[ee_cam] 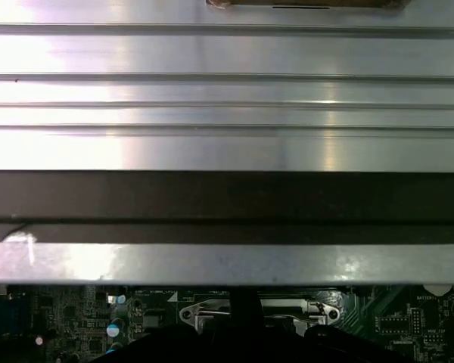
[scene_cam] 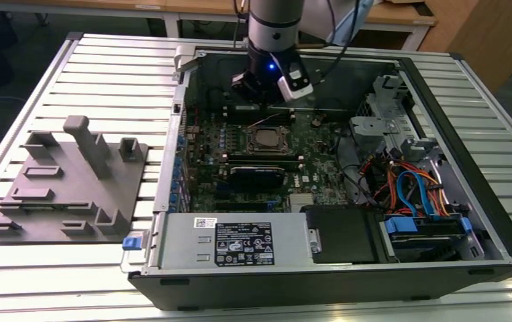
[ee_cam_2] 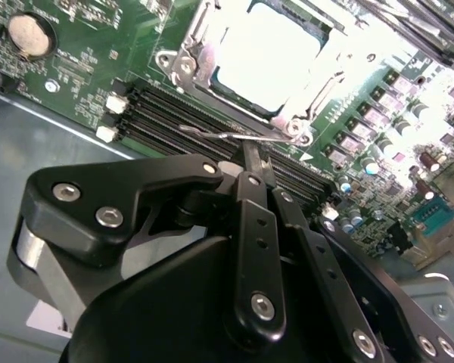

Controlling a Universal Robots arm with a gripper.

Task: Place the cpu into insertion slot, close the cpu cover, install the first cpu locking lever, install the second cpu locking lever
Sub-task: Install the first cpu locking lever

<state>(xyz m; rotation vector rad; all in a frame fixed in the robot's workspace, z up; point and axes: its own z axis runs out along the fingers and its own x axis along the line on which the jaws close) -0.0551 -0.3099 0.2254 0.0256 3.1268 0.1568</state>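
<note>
Legible text: "BATTERY" on the motherboard. Power supply label (scene_cam: 245,243), black with white markings, and a small white sticker (scene_cam: 204,223) beside it carry print too small to read.

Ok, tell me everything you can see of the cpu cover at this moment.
The cpu cover is a thin silvery metal frame with a square central cut-out, lying closed and flat over the cpu in the insertion slot on the green motherboard. The chip's pale metal top shows through the opening. A thin wire lever runs along its near edge, where the gripper tip meets the lever.
</note>
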